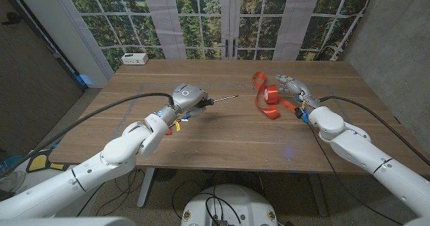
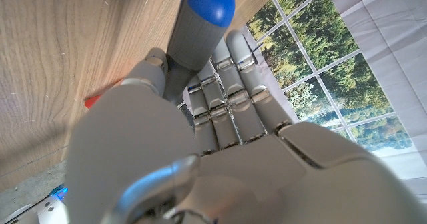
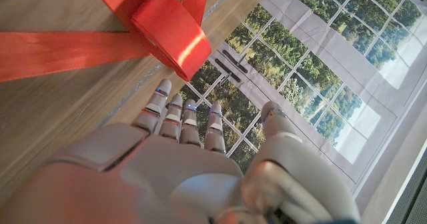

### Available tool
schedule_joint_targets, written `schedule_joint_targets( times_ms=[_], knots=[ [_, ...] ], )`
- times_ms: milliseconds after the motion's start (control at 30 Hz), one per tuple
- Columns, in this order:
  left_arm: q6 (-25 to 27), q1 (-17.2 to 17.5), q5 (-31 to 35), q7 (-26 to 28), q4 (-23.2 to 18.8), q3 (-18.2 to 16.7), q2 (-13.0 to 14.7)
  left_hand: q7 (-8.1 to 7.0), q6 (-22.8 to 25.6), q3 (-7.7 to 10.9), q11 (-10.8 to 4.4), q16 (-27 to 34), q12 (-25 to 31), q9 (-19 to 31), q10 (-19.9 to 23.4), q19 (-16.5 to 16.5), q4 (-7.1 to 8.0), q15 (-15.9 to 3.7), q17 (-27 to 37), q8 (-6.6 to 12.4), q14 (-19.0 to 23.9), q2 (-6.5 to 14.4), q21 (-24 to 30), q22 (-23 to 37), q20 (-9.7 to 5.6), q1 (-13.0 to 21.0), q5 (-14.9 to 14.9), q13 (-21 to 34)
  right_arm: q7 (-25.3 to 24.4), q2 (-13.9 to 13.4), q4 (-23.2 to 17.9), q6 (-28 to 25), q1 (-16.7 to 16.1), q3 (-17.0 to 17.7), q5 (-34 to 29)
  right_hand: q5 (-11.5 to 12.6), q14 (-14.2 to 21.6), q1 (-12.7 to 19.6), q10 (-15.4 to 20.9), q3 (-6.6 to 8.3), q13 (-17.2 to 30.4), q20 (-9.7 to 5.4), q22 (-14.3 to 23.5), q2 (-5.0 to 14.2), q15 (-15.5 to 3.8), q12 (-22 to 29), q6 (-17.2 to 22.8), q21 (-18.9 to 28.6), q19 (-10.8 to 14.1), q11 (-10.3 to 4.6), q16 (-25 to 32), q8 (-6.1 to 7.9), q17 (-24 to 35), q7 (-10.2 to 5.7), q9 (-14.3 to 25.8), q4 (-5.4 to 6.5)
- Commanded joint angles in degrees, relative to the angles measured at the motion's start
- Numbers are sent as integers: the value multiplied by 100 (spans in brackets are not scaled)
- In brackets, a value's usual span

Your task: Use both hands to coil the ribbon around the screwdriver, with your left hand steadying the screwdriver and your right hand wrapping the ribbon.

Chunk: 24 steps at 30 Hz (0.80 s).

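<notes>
The left robot hand holds the screwdriver tight, at about 9 o'clock on the wooden surface. The thin metal tip points toward 3 o'clock. From the left wrist, the handle is grey with a blue end, and the fingers wrap around it. The right robot hand sits at about 3 o'clock, fingers apart, holding nothing. The red ribbon lies just beside it on the surface, part rolled and part loose. From the right wrist, the roll lies past the fingertips. A white box sits far back at 11 o'clock.
</notes>
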Motion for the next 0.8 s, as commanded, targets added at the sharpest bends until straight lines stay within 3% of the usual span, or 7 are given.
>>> schedule_joint_targets(
  times_ms=[33, 167, 200, 500, 667, 700, 800],
  knots=[
    [-95, 197, -330, 156, -57, -272, 214, -153, 100, -26, -514, -23, 60, 266, 484, -32, 12, -1123, 31, 52, 930, 738, 48, 7, -310, 781, 52, 46, -499, -97, -677, -1113, 338, -425, -735, -19, 30, 118, 33, 21, 19, -48, 19, 10, -27, -3, 12, -10, 44, -45, -2, -5, 6, -49, 21, -63],
    [-182, 254, -445, 279, -42, -352, 268, -155, 103, -39, -505, -29, 67, 280, 486, -33, 14, -1122, 51, 65, 937, 739, 79, -2, -312, 785, 67, 74, -632, -103, -856, -1499, 394, -519, -947, -30, 36, 181, 31, 35, 20, -60, 20, 14, -60, -10, -49, -21, 67, -85, -6, -29, 3, -101, 22, -95],
    [-205, 266, -449, 309, -40, -363, 288, -154, 101, -41, -507, -30, 68, 281, 484, -34, 14, -1122, 57, 65, 939, 740, 86, -4, -313, 787, 70, 81, -809, -97, -1033, -1945, 432, -600, -1133, -34, 32, 203, 5, 40, 20, -60, 20, 15, -68, -22, -66, -26, 71, -123, -9, -35, 2, -112, 23, -106],
    [-249, 370, -531, 445, -9, -453, 350, -142, 91, -73, -509, -47, 86, 291, 488, -62, 23, -1121, 111, 77, 959, 747, 163, -31, -315, 795, 104, 156, -1167, -47, -1681, -3929, 759, -1126, -1894, -53, 47, 376, -14, 63, 21, -88, 21, -49, -144, -41, -234, -33, 183, -236, -25, -74, -13, -178, 26, -198],
    [-258, 446, -554, 514, -33, -508, 400, -146, 79, -84, -495, -58, 90, 294, 481, -75, 21, -1120, 137, 79, 963, 748, 202, -44, -317, 806, 118, 193, -1324, 144, -1767, -4640, 928, -1351, -2134, -57, 117, 549, -6, 80, 23, -91, 20, -130, -202, -47, -309, -22, 324, -281, -20, -68, -27, -179, 29, -256],
    [-252, 468, -555, 523, -43, -521, 413, -155, 79, -86, -501, -59, 91, 298, 481, -76, 21, -1120, 140, 82, 963, 748, 207, -46, -318, 806, 120, 197, -1431, 262, -1788, -4991, 1002, -1443, -2238, -57, 131, 566, -5, 81, 23, -89, 20, -137, -209, -47, -313, -19, 344, -300, -16, -66, -28, -182, 29, -257],
    [-242, 533, -594, 544, -69, -568, 446, -141, 85, -94, -497, -68, 95, 293, 480, -86, 23, -1119, 156, 84, 964, 750, 231, -55, -317, 810, 128, 220, -1384, 270, -1801, -5250, 1128, -1586, -2316, -60, 228, 637, 38, 73, 23, -109, 21, -172, -254, -35, -314, 5, 472, -306, 13, -52, -31, -151, 31, -249]
  ],
)
